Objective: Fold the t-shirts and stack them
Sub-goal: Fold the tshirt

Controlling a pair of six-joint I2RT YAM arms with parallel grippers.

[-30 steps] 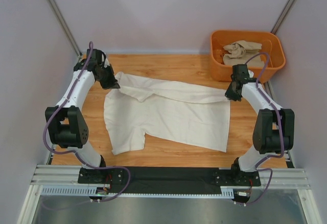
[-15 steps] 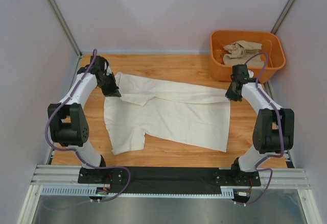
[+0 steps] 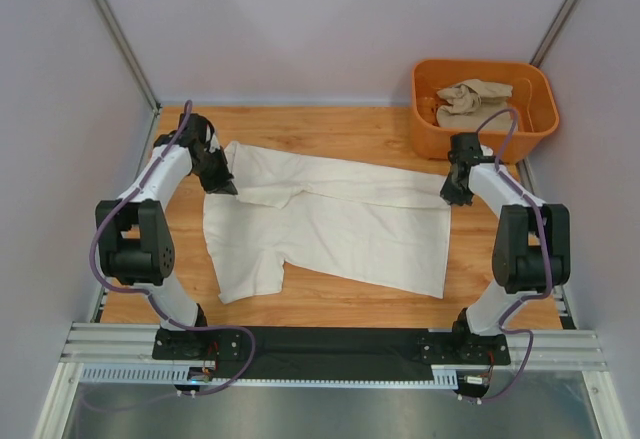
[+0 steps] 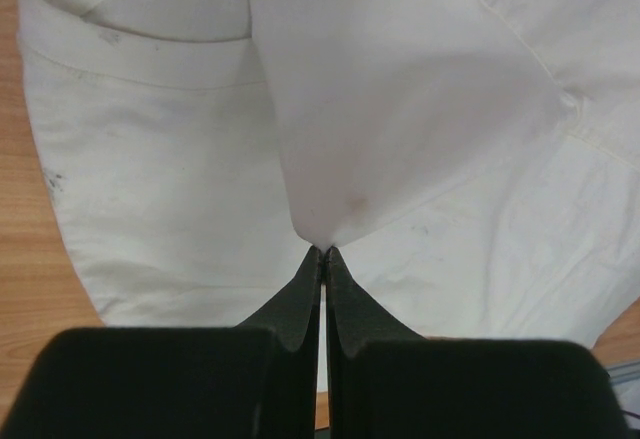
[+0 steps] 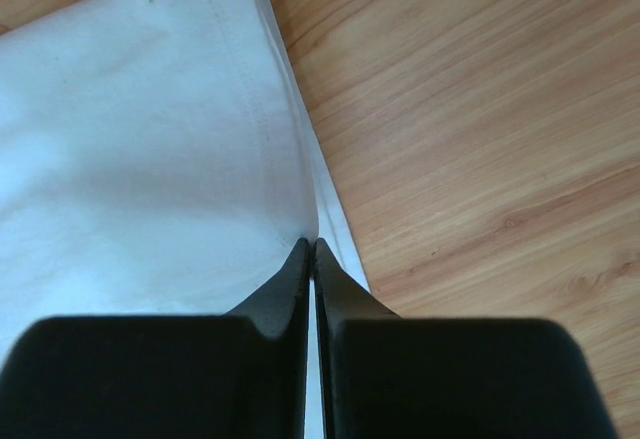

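Your left claw [image 3: 221, 181] and right claw [image 3: 452, 195] pinch the far edge of the cream-white t-shirt [image 3: 340, 234], spread mid-frame on the tabletop [image 3: 330, 124]; the left has crept down-frame, so the lengthwise fold is only starting.

A cream-white thin fabric t-shirt [image 3: 330, 229] lies spread across the middle of the worktop [image 3: 350, 124], its far edge folded over. A sandy beige fabric t-shirt [image 3: 470, 99] sits crumpled at the far-right corner.

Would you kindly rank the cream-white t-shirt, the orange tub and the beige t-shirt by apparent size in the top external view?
1. cream-white t-shirt, spread out
2. orange tub
3. beige t-shirt, bunched inside it
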